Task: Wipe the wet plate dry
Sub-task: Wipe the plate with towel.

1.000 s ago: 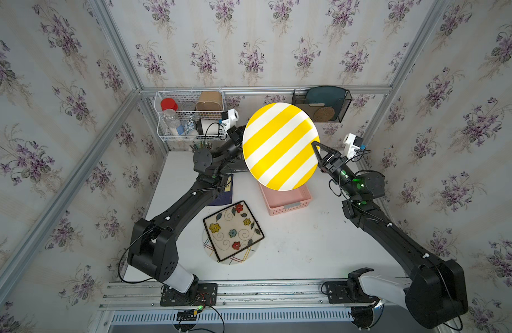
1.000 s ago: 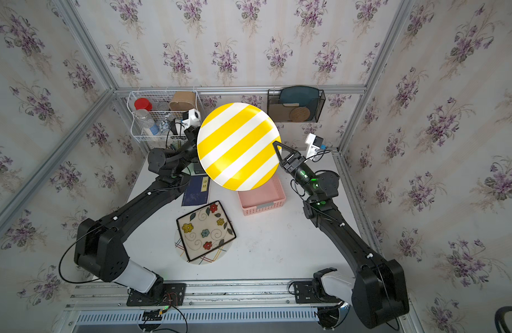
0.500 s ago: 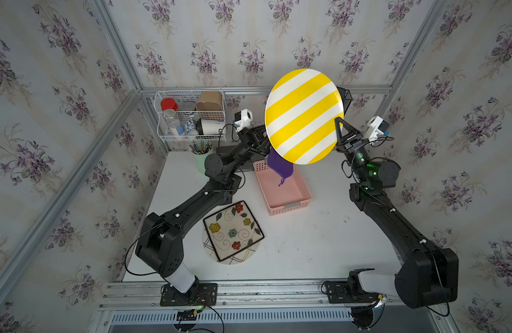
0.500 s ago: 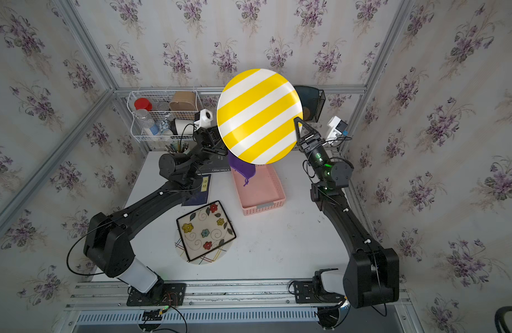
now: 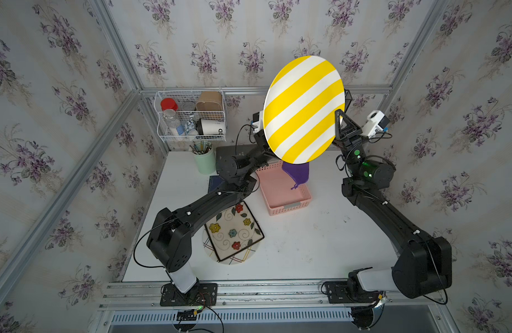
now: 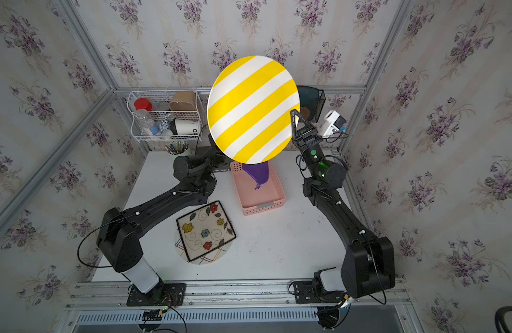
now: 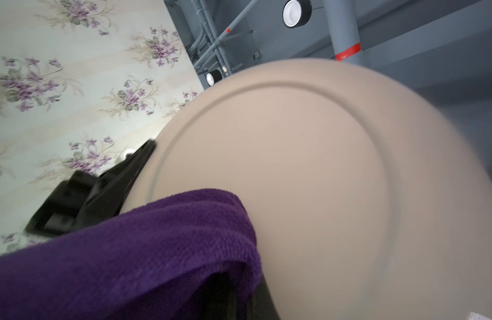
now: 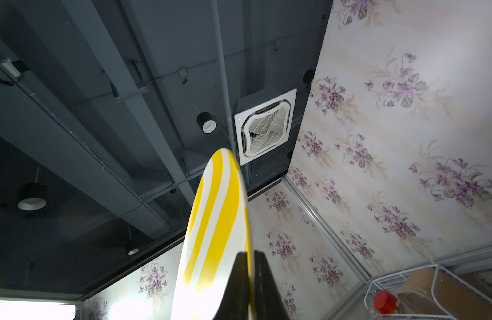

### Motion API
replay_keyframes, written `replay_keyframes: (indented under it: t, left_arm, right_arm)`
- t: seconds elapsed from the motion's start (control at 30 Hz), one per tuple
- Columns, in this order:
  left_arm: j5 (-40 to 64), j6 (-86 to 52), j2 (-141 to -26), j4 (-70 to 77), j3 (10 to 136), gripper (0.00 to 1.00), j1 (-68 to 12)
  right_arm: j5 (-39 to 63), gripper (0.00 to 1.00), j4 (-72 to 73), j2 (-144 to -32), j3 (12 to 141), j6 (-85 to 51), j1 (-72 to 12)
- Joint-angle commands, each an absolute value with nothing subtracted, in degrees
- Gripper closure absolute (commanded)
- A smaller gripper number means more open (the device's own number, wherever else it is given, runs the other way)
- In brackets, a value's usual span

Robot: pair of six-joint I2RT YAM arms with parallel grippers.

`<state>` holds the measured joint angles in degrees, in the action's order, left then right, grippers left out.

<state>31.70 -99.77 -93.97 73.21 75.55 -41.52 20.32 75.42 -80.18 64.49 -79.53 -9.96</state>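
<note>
Striped plate (image 5: 304,109) (image 6: 253,109) held upright high above the table, its rim clenched by the right gripper (image 5: 339,113) (image 8: 250,255), with a purple cloth (image 5: 296,173) (image 7: 156,249) laid against its plain back.

Compared with a second earlier, the plate is seen higher and further right in both top views, and the cloth is now exposed below its lower edge, hanging over the pink basket (image 5: 289,201); contact with the basket cannot be judged. The cloth is grasped by the left gripper (image 7: 231,296), which is hidden behind the plate from above and largely buried under cloth in the wrist view. In the white wire basket (image 5: 191,137), upper left of centre, a red-lidded jar (image 5: 169,103), a clear bottle (image 5: 172,121), a brown box (image 5: 210,101) and a white cup (image 5: 211,127) are kept; pencils (image 5: 201,147) are held in the mint cup (image 5: 204,164). The black wall rack (image 6: 317,101) is mostly covered by the plate.
</note>
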Motion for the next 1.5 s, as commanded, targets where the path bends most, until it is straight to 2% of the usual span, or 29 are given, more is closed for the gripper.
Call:
replay_keyframes:
  t: [0.0, 0.1, 0.17, 0.27, 0.37, 0.5, 0.63, 0.83, 0.93, 1.1, 1.3, 1.37, 1.47]
  left_arm:
    - [38.9, -92.2, -88.6, 73.6, 69.0, 1.00, -41.2]
    - [41.6, -84.0, -82.2, 64.1, 63.5, 1.00, -39.6]
    - [43.3, -73.8, -76.7, 52.9, 63.4, 1.00, -38.7]
    - [42.3, -50.7, -70.4, 22.1, 70.8, 1.00, -39.0]
    - [27.4, -28.8, -68.2, -8.1, 82.6, 1.00, -41.3]
    - [8.0, -17.6, -71.2, -25.2, 91.3, 1.00, -41.8]
    - [-3.6, -11.4, -73.3, -28.2, 92.5, 1.00, -42.3]
    - [-11.4, -8.6, -74.0, -27.0, 92.1, 1.00, -42.4]
    - [-6.1, -9.3, -76.3, -27.3, 93.6, 1.00, -42.4]
    - [8.6, -12.5, -82.5, -27.3, 97.6, 1.00, -42.4]
    - [-2.4, -13.0, -78.0, -29.4, 95.7, 1.00, -39.2]
    - [-1.5, -13.3, -77.8, -30.7, 95.7, 1.00, -37.6]
    - [4.3, -13.6, -80.3, -32.3, 97.7, 1.00, -37.4]
  right_arm:
    - [15.6, 1.00, 72.7, -79.2, 62.9, -79.5, -6.5]
    - [15.8, 1.00, 69.6, -75.9, 58.1, -78.4, -4.0]
    - [16.1, 1.00, 66.3, -73.7, 55.2, -75.4, -3.8]
    - [17.3, 1.00, 57.7, -70.2, 52.3, -69.0, -5.0]
    - [16.1, 1.00, 51.0, -67.1, 50.6, -61.8, -8.1]
    - [15.4, 1.00, 46.7, -65.0, 50.1, -57.2, -12.2]
    - [14.3, 1.00, 43.4, -63.9, 50.9, -52.7, -17.2]
    - [11.4, 1.00, 39.2, -62.2, 49.1, -46.2, -28.6]
    - [10.5, 1.00, 39.1, -63.3, 49.9, -43.9, -36.4]
    - [8.8, 1.00, 38.5, -63.9, 52.8, -43.5, -35.7]
    - [12.1, 1.00, 39.6, -62.1, 50.4, -48.6, -27.8]
    - [14.5, 1.00, 39.0, -62.5, 50.6, -47.0, -29.2]
    - [15.4, 1.00, 39.4, -64.2, 50.6, -43.9, -36.6]
